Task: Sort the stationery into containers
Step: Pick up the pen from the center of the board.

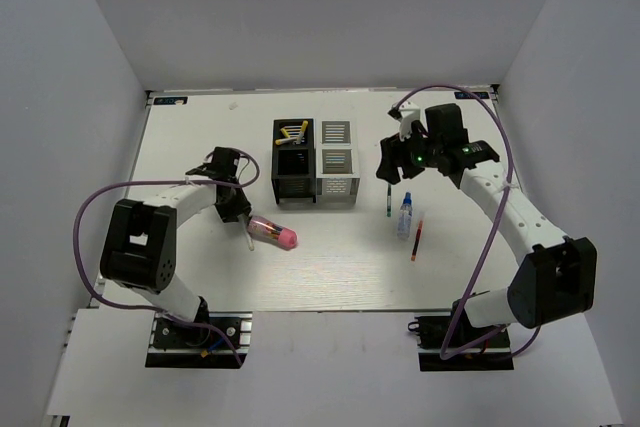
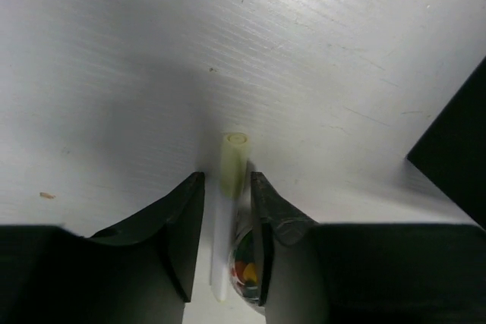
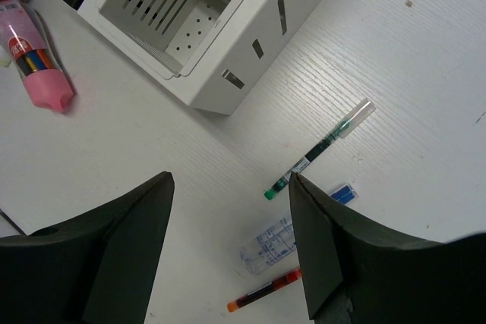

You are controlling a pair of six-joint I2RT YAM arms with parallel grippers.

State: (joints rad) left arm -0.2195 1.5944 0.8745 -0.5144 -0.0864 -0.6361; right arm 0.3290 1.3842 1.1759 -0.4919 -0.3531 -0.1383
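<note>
Pen (image 2: 234,168), white, inside narrowly gaping left hand (image 2: 227,178); right hand (image 3: 229,181) wide above green pen (image 3: 319,149)

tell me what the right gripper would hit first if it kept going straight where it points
The right gripper, open, would most likely meet bare table first. The green pen ends right beside it and the clear bottle lies close by, so either might be clipped; depth is unclear.

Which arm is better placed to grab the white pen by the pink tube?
Left. The left gripper straddles the white pen beside the pink tube; the right gripper hovers open far off, above the green pen.
</note>
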